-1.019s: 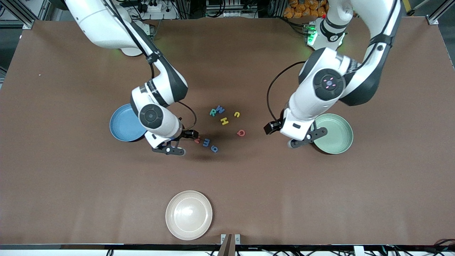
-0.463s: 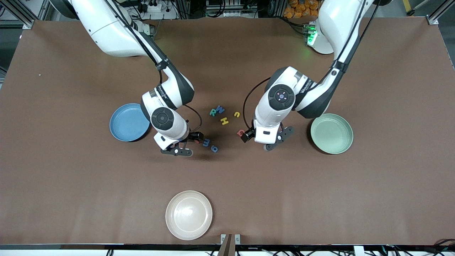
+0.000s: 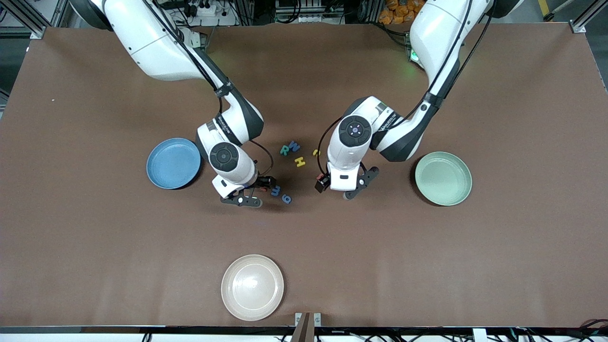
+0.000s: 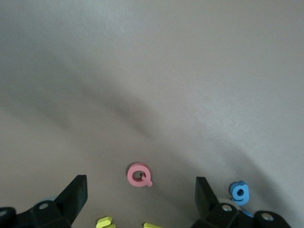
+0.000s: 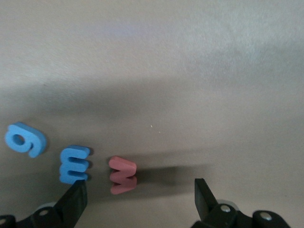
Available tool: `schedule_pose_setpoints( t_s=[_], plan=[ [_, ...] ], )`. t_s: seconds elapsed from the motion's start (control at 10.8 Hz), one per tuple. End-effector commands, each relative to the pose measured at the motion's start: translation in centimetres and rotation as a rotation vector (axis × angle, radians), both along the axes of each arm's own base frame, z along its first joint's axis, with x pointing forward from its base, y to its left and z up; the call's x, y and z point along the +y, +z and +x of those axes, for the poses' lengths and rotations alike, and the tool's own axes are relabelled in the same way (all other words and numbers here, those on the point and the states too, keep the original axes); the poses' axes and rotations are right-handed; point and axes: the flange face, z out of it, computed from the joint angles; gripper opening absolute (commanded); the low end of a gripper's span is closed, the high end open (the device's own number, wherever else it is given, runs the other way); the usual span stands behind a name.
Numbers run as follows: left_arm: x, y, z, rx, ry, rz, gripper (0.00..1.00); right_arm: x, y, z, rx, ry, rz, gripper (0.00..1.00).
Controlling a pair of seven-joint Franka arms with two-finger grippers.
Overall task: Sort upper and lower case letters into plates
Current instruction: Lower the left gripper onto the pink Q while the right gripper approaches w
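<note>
Brown tabletop point(image 3: 95, 247), dark clutter along its robot edge. Letters sit mid-table between the two arms: teal R point(image 3: 284, 150) touching blue W point(image 3: 294, 145), yellow H point(image 3: 300, 162) just nearer the front camera, a yellow letter point(image 3: 315, 152) half hidden by the left arm, unreadable. Blue m point(image 3: 276, 191) and blue g point(image 3: 286, 199) lie nearest the camera. Red-pink w point(image 5: 122, 175) shows only in the right wrist view, beside the m; pink Q point(image 4: 139, 175) shows only in the left wrist view; both are covered by the arms from the front. Light blue plate point(image 3: 161, 178) at the right arm's end, mint plate point(image 3: 457, 195) at the left arm's end, both holding nothing. Cream plate point(image 3: 232, 304) well apart, nearest the camera. Right gripper point(image 5: 137, 202) low over the w, jaws spread wide, holding nothing. Left gripper point(image 4: 140, 199) higher over the Q, jaws wide apart, holding nothing. Fingertips visible in both wrist views.
</note>
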Motion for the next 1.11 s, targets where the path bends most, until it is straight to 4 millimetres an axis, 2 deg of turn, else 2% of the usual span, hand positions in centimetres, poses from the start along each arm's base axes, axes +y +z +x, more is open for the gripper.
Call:
schedule_pose_setpoints(
  t_s=[0.0, 0.37, 0.74, 1.02],
  plan=[
    [-1.4, -2.1, -0.8, -0.031, 0.036, 0.017, 1.00, 0.1, -0.6, -0.5, -0.002, -0.022, -0.013, 1.00],
    [-3.0, -5.3, -2.7, -0.041, 0.080, 0.052, 1.00, 0.5, -0.9, -0.9, 0.000, -0.014, -0.013, 1.00],
    [-3.1, -7.2, -3.7, -0.033, 0.090, 0.047, 1.00, 0.9, -1.7, -1.2, -0.003, -0.011, -0.009, 1.00],
    [-3.0, -7.9, -4.0, -0.034, 0.087, 0.041, 0.94, 1.0, -2.4, -1.3, -0.002, -0.010, -0.008, 1.00]
  ],
)
